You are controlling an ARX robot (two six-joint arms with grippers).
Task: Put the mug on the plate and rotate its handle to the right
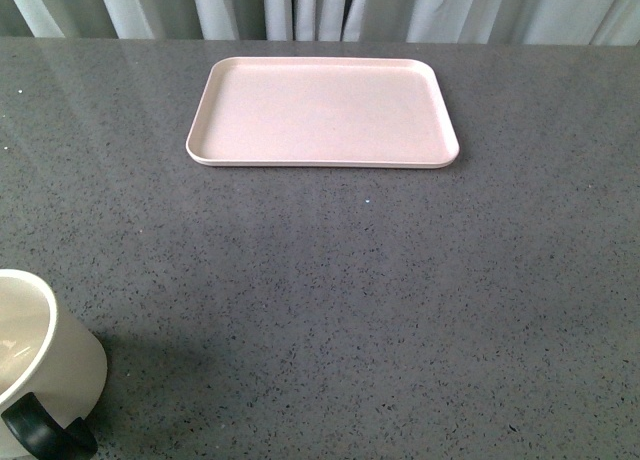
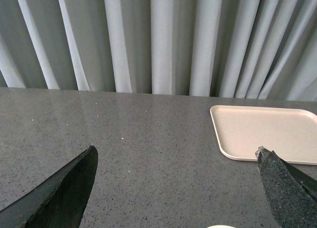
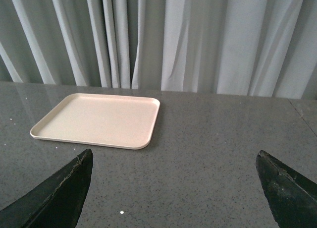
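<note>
Grey speckled bench (image 1: 330, 280), pale curtains (image 1: 300, 10) behind. Left fingers (image 2: 64, 198) and right fingers (image 3: 54, 198) spread wide, gripping nothing. White ceramic mug (image 1: 50, 355), black loop handle (image 1: 45, 435), sits near left fingers. Pale pink rectangular plate (image 1: 320, 110) lies well beyond both.

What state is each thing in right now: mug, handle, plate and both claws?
mug: upright on the table, near left, not held
handle: points toward the robot
plate: flat on the table, far centre, nothing on it
left claw: open, holding nothing
right claw: open, holding nothing
</note>
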